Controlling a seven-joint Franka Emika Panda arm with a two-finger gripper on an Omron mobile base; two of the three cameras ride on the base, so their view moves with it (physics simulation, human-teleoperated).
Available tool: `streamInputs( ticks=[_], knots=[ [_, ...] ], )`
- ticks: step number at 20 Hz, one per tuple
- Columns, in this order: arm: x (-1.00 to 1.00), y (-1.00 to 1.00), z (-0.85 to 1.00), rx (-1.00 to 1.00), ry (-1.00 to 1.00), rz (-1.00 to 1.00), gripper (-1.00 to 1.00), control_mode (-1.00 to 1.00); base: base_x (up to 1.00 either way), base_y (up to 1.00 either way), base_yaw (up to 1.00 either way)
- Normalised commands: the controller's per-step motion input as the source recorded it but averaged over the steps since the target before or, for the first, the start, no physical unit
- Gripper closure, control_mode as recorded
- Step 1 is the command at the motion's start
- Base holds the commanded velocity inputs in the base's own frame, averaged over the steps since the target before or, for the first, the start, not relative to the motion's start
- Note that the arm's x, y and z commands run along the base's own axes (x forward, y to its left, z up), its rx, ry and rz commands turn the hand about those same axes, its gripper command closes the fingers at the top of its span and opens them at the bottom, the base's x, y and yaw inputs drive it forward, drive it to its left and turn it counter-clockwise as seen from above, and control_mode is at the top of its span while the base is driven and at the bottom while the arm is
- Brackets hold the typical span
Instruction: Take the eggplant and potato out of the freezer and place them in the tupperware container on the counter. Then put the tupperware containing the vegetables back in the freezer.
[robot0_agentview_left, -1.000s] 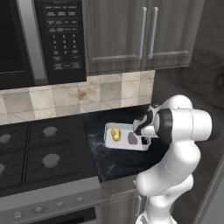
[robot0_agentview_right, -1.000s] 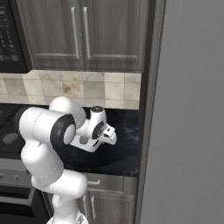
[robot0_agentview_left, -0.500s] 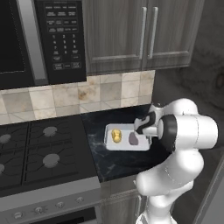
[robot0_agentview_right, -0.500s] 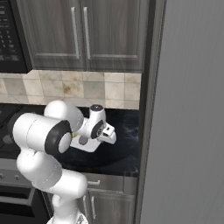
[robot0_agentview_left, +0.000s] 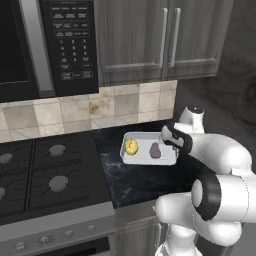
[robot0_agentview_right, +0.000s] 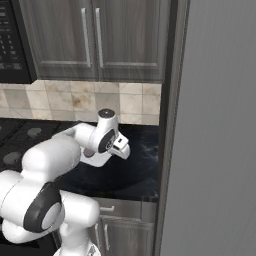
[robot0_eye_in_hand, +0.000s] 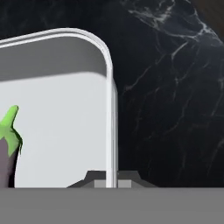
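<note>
The tupperware container (robot0_agentview_left: 143, 135) is held just above the black marble counter (robot0_agentview_left: 140, 182) right of the stove. Inside it lie the yellow-tan potato (robot0_agentview_left: 131, 146) on the left and the dark purple eggplant (robot0_agentview_left: 155, 150) toward the right. My gripper (robot0_agentview_left: 168, 142) is at the tray's right edge. In the hand view the raised rim (robot0_eye_in_hand: 109, 87) runs down between the two finger tips of the gripper (robot0_eye_in_hand: 111, 180), which is shut on it. The eggplant's green stem (robot0_eye_in_hand: 9, 124) shows at the left. The freezer's ribbed grey door (robot0_agentview_right: 215, 125) stands to the right of the counter (robot0_agentview_right: 135, 170).
A black stovetop (robot0_agentview_left: 45, 175) with burners lies left of the counter. A microwave (robot0_agentview_left: 55, 45) hangs above it. Wood-grain upper cabinets (robot0_agentview_left: 165, 40) hang over the tray. My own white arm (robot0_agentview_left: 220, 190) bulks low at the counter's front right.
The arm's elbow and upper links have swung lower and closer to the cameras. The hand has stayed at the tray's right rim. The tray and the vegetables have been lifted off the counter.
</note>
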Motion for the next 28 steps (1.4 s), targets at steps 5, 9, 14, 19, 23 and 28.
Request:
streamInputs(
  ticks=[5,9,14,19,23,28],
  knots=[
    [-0.34,0.00,0.90,0.07,0.00,-0.10,1.00,-1.00,0.00,0.00,0.00],
    [-0.47,0.00,0.64,0.02,0.00,-0.10,1.00,-1.00,0.00,0.00,0.00],
    [-0.53,0.00,0.69,0.03,0.00,-0.07,1.00,-1.00,0.00,0.00,0.00],
    [-0.79,0.00,0.70,0.07,0.00,-0.02,1.00,-1.00,0.00,0.00,0.00],
    [-0.89,0.00,0.58,0.03,0.00,0.00,1.00,-1.00,0.00,0.00,0.00],
    [-0.88,0.00,0.55,0.02,0.00,0.00,1.00,-1.00,0.00,0.00,0.00]
  ],
)
